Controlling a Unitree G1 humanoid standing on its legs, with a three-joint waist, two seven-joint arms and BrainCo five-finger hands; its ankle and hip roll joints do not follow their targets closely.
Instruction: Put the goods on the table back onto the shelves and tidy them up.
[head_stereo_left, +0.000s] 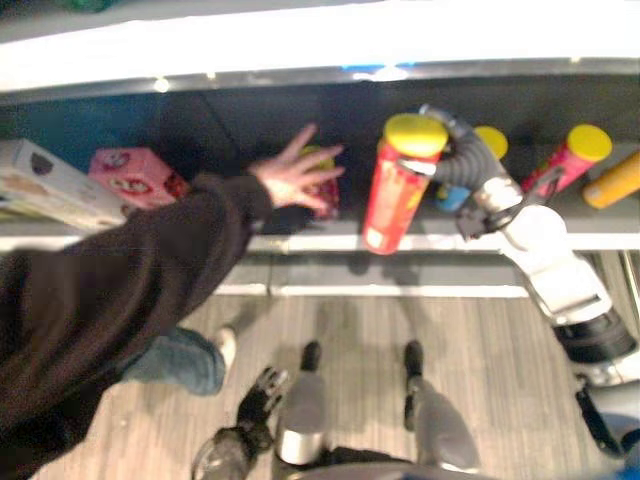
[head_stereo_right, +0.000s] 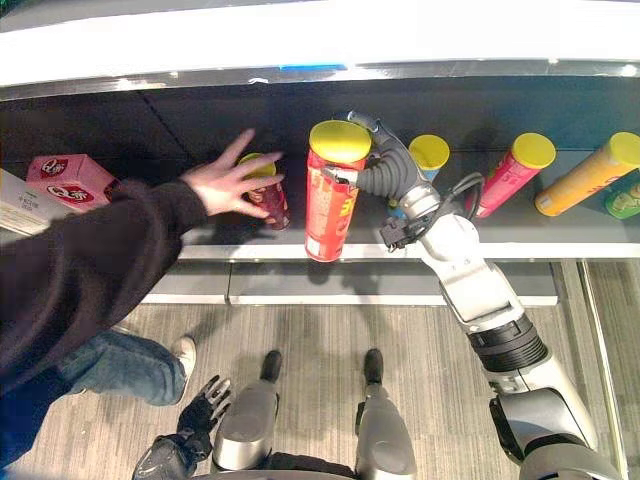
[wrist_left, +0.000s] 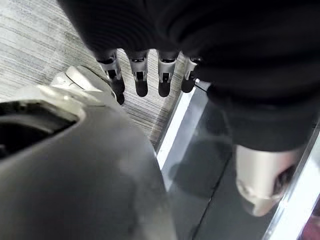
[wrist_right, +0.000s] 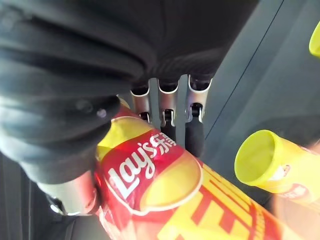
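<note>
— Holding anything, that right hand (head_stereo_right: 372, 152)?

— Yes, its fingers (wrist_right: 194, 131) and thumb are wrapped round a tall red can (head_stereo_right: 332, 195) with a yellow lid. The can is held up in the air at the front edge of the shelf (head_stereo_right: 400, 250), with the hand gripping it near the top.

— And the other hand?

— The left hand (head_stereo_right: 203, 403) hangs low over the wooden floor (head_stereo_right: 320, 340), fingers (wrist_left: 140, 80) straight and loose, nothing in it.

— What else sits on that shelf?

— Just behind the red can is another yellow-lidded can (head_stereo_right: 428, 156). Further right stand a pink can (head_stereo_right: 510, 172) and an orange one (head_stereo_right: 590, 175), both upright. At the left end there's a pink box (head_stereo_right: 70, 180) beside a pale box (head_stereo_left: 50, 185).

— Anyone nearby?

— A person in a dark sleeve (head_stereo_right: 90, 260) reaches in from the left, open hand (head_stereo_right: 232, 180) spread over a small dark-red can (head_stereo_right: 268, 195) just left of the red one.
</note>
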